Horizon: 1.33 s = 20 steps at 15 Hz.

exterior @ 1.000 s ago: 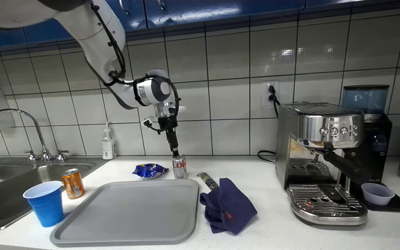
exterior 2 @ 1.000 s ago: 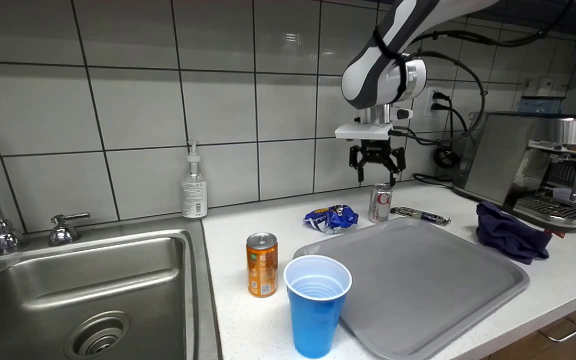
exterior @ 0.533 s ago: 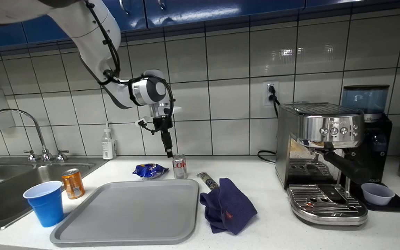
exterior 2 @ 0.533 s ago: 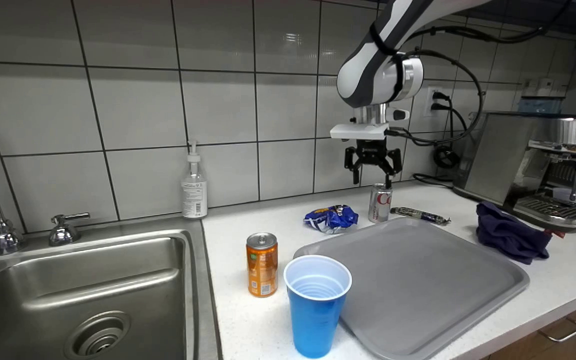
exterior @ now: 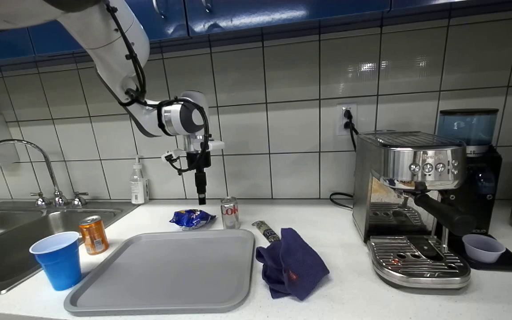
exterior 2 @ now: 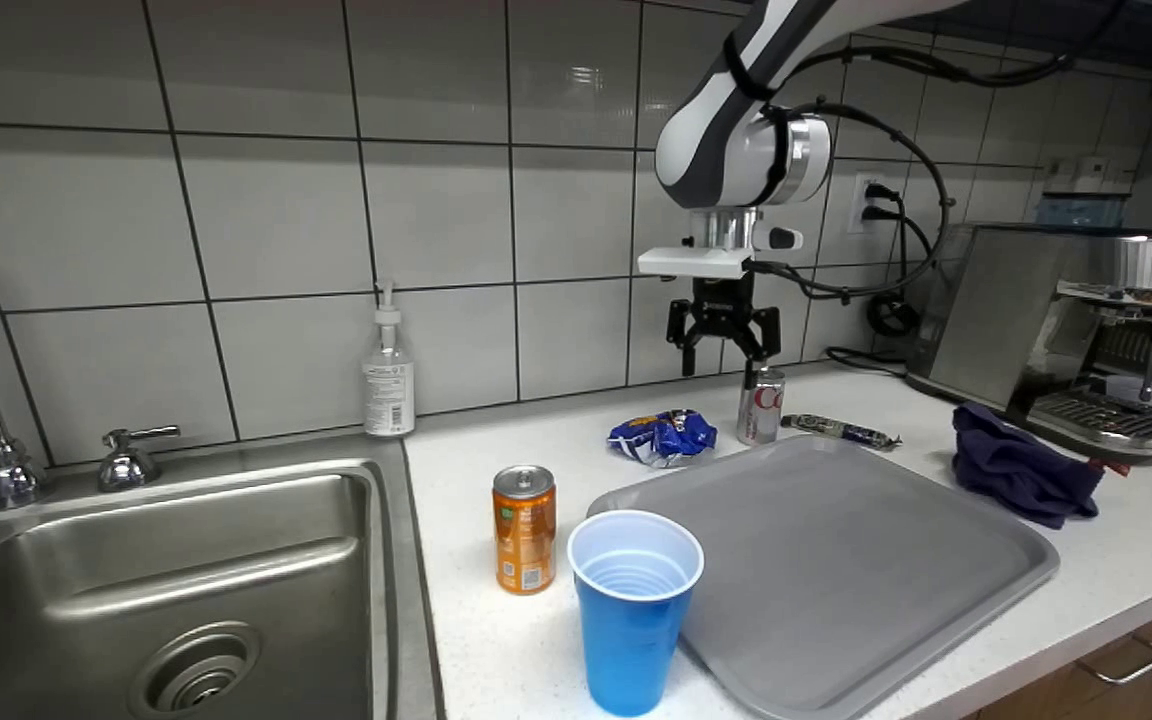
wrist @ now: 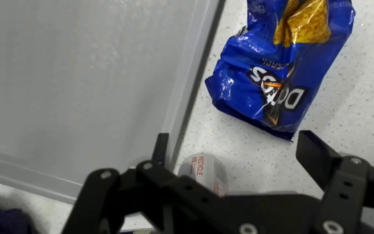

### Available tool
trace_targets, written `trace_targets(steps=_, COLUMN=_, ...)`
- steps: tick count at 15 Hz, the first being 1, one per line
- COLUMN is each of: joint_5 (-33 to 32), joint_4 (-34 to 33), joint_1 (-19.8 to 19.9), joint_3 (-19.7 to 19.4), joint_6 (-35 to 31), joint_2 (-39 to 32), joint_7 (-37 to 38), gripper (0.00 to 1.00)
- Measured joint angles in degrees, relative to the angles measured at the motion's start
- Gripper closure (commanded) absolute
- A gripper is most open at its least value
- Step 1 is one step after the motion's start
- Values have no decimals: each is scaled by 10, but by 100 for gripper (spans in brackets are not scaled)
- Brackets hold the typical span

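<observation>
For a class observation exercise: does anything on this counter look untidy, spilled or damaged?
Nothing spilled or damaged stands out. The navy fabric cloth on the white counter, beside the grey rectangular tray, looks untidy: it lies bunched, not folded.

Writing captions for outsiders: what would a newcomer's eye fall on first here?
Probably the white robot arm, angled down from the top of both exterior views, its hand open and empty. Next, the bright blue Doritos bag, lying beside the gray tray in the wrist view. Then the shiny espresso machine on the picture's right in both exterior views.
</observation>
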<state>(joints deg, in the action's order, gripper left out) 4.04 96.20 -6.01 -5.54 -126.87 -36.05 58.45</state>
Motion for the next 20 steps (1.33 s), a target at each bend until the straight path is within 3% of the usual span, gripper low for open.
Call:
trace_targets(steps=13, joint_5=0, joint_4=0, joint_1=-1, joint_3=0, joint_6=-4, joint_2=-5, joint_7=3, gripper=0)
trace_targets(steps=20, joint_5=12, joint_4=8, joint_1=-18, joint_3=7, joint_6=-24, joint_2=-10, joint_7=43, gripper=0)
